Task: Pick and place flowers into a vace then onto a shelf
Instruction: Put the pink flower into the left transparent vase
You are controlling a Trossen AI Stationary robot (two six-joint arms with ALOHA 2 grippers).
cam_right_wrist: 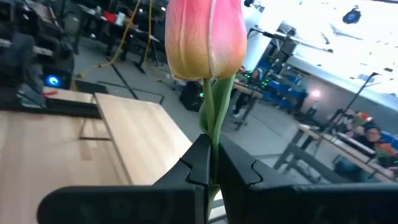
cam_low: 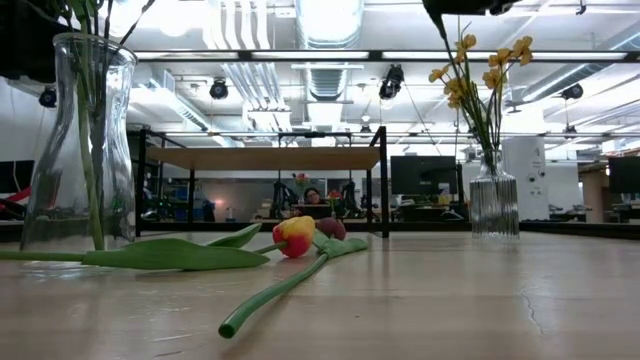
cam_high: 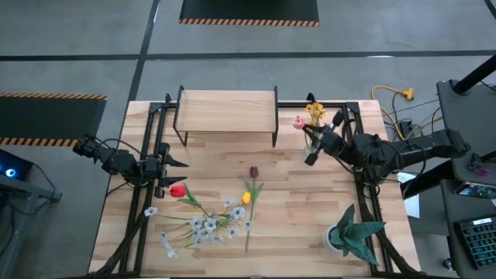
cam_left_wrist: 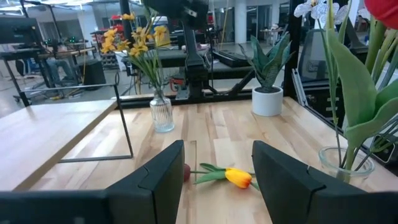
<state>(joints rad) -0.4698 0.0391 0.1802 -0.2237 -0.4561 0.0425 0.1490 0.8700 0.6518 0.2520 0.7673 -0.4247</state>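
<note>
A large open robotics lab or industrial workshop is showing here; exposed ducts (cam_low: 330,40) and strip lights are running across the high ceiling; black-and-yellow hazard tape (cam_high: 53,96) is edging dark mats on a grey concrete floor (cam_high: 70,39); rows of desks with monitors (cam_low: 423,175) are filling the room behind the wooden table (cam_high: 310,209), and a person (cam_low: 313,197) is sitting at one; a keyboard (cam_high: 477,240) and loose cables (cam_high: 391,97) are lying beside the rig.

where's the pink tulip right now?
The right gripper is shut on the pink tulip, holding it by the stem. In the high view it sits back right, beside the yellow bunch, just right of the shelf.
</note>
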